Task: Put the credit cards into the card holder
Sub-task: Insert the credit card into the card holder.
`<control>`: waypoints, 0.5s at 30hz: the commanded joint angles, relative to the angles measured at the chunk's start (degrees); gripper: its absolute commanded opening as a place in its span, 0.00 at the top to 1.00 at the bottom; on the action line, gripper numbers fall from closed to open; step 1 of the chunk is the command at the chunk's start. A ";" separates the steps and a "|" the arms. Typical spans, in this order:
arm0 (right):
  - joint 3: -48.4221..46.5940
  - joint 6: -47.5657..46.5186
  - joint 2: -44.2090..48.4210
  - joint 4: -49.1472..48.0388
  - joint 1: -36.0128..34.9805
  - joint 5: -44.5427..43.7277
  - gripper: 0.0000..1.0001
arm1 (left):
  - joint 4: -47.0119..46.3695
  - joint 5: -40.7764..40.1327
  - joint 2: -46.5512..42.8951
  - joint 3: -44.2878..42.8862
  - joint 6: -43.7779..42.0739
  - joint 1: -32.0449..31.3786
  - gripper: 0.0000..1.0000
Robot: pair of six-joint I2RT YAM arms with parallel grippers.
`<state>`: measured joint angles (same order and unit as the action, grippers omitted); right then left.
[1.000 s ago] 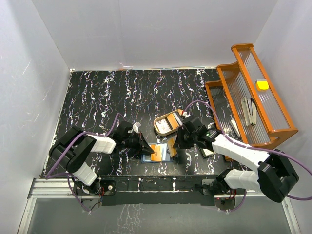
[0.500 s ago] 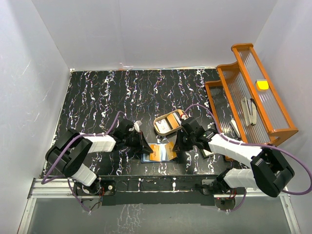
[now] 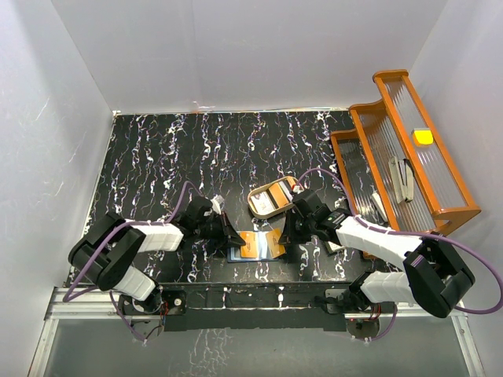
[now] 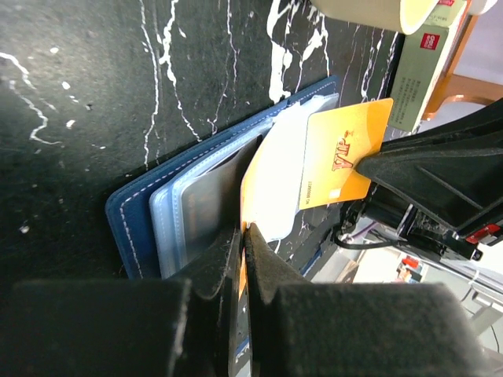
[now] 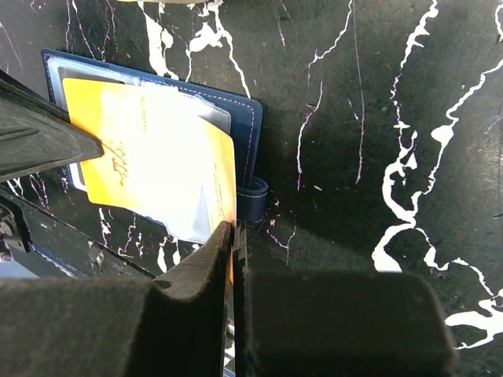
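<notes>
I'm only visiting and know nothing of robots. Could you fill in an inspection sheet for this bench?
Surface: black, white-veined table.
Job's things: navy card holder lies open; two orange cards lie at its clear sleeves, not fully in.
Clutter: tan tray with pale items; orange rack at the right.
Grippers: left gripper and right gripper each pinch an orange card.
Cables: purple cables along both arms.
Surroundings: white walls.
</notes>
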<state>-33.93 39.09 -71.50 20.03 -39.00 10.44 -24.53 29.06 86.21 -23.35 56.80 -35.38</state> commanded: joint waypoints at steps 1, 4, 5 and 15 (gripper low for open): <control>1.06 -0.69 0.45 -0.02 -0.15 -2.17 1.00 | 4.19 -8.40 -1.95 1.68 -1.82 0.22 1.00; 1.06 -0.60 0.42 -0.23 -0.11 -2.11 1.00 | 2.21 -7.22 -1.64 2.48 -1.70 0.24 1.00; 1.00 -0.60 0.24 -0.42 -0.11 -2.02 1.00 | 1.50 -6.73 -1.28 2.86 -1.62 0.21 1.00; 1.20 -0.67 -0.29 -0.61 -0.11 -2.09 1.00 | -4.33 -2.71 0.44 5.41 -1.47 -0.28 1.00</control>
<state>-33.71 39.09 -71.50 19.33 -39.00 10.44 -30.55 27.94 85.47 -20.10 57.19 -35.38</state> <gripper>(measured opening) 0.008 0.017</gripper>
